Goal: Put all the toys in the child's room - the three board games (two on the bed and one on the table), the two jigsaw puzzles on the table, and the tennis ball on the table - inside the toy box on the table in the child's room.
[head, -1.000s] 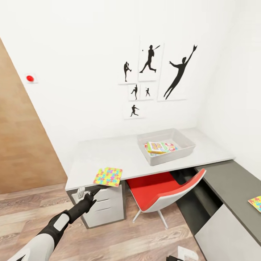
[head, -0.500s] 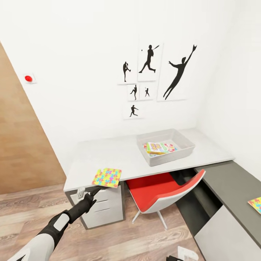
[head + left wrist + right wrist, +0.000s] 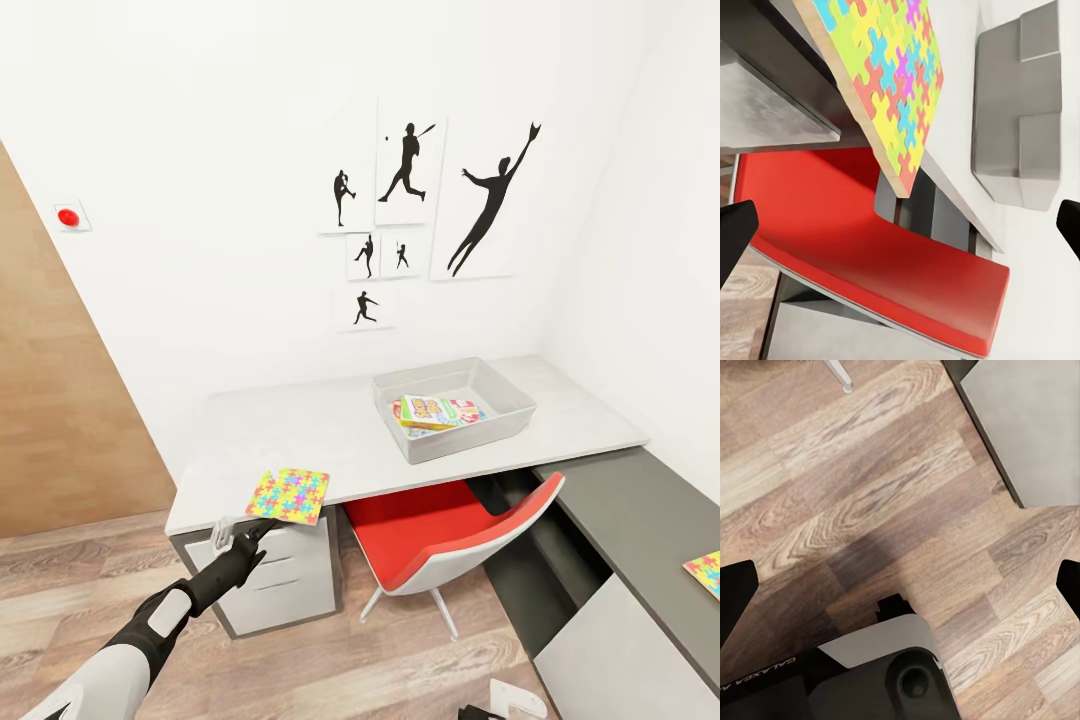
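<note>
Puzzle (image 3: 288, 496): flat multicolour square, interlocking-piece pattern.

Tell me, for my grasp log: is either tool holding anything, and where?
Nothing: left tool open short of the jigsaw puzzle, right tool open above the floor.

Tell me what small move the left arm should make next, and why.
Probably ease the left gripper forward so its open fingers straddle the jigsaw puzzle's edge overhanging the table; the gripper sits just short of it, and the toy box awaits that puzzle.
</note>
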Tool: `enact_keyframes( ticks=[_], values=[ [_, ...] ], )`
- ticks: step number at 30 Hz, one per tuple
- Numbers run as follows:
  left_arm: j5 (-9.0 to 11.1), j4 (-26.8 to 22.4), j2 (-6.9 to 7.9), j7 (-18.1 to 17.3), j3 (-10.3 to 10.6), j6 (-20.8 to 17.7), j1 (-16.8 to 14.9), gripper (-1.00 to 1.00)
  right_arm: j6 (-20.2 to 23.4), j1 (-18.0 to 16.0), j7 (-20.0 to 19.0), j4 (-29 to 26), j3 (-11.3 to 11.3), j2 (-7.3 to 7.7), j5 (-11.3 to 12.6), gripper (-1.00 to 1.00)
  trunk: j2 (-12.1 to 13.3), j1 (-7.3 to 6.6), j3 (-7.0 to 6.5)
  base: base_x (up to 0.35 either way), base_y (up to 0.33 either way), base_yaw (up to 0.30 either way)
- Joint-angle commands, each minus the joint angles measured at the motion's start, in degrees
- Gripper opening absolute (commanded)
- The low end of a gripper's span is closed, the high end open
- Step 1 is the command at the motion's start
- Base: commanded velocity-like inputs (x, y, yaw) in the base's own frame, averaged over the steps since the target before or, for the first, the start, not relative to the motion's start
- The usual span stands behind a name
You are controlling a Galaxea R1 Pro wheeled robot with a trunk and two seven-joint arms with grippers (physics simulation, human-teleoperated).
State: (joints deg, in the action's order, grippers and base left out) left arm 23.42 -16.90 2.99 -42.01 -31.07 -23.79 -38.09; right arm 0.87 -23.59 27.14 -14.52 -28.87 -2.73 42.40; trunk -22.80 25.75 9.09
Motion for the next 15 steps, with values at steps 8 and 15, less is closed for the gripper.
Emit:
enact_keyframes(
  ticks=[8,15],
  values=[
    [0.3,0.0,0.00,-0.1,-0.1,-0.5,-0.1,1.00,0.1,-0.1,0.4,-0.1,-0.5,0.01,0.4,1.00,-0.1,0.03,0.12,0.001,-0.001,0.000],
    [0.3,0.0,0.00,-0.1,-0.2,-0.5,-0.1,1.00,0.1,-0.1,0.4,-0.1,-0.5,0.01,0.4,1.00,-0.1,0.03,0.12,0.113,0.047,0.000]
  ],
)
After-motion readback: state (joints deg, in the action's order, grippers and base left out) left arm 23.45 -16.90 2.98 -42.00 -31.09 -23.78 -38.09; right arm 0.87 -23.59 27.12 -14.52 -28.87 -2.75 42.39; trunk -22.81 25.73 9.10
